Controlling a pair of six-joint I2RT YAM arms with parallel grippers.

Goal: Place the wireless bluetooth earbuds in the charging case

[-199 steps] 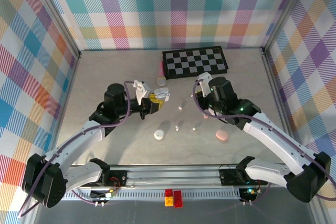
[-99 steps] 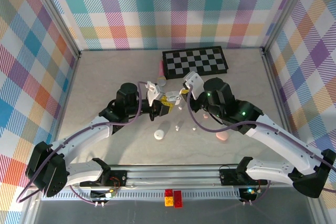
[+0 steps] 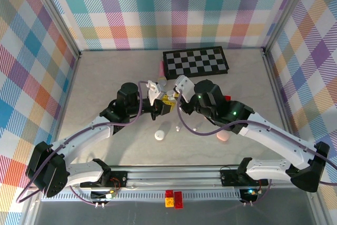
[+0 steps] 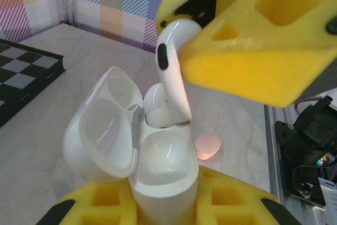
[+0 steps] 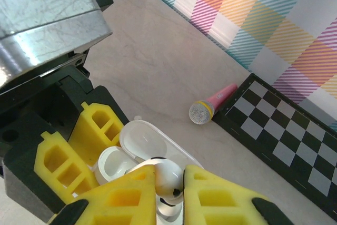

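My left gripper (image 4: 163,206) is shut on the white charging case (image 4: 160,175), held upright with its lid (image 4: 102,130) flipped open to the left. My right gripper (image 5: 168,191) is shut on a white earbud (image 4: 171,72). The earbud's stem points down into the case's far socket, where a white rounded shape (image 4: 155,101) sits. The near socket looks empty. In the top view both grippers (image 3: 164,105) (image 3: 176,98) meet at mid table. Two loose earbuds (image 3: 178,128) (image 3: 195,129) lie just in front of them.
A closed white case (image 3: 159,136) and a pink case (image 3: 223,137) lie nearer the arm bases. A chessboard (image 3: 195,61) lies at the back. A pink microphone (image 5: 210,105) rests by the board's left edge. Checked walls ring the table.
My right arm has swung left with the earbud until it hangs over the open case. My left gripper shifted slightly right with the case, then held still.
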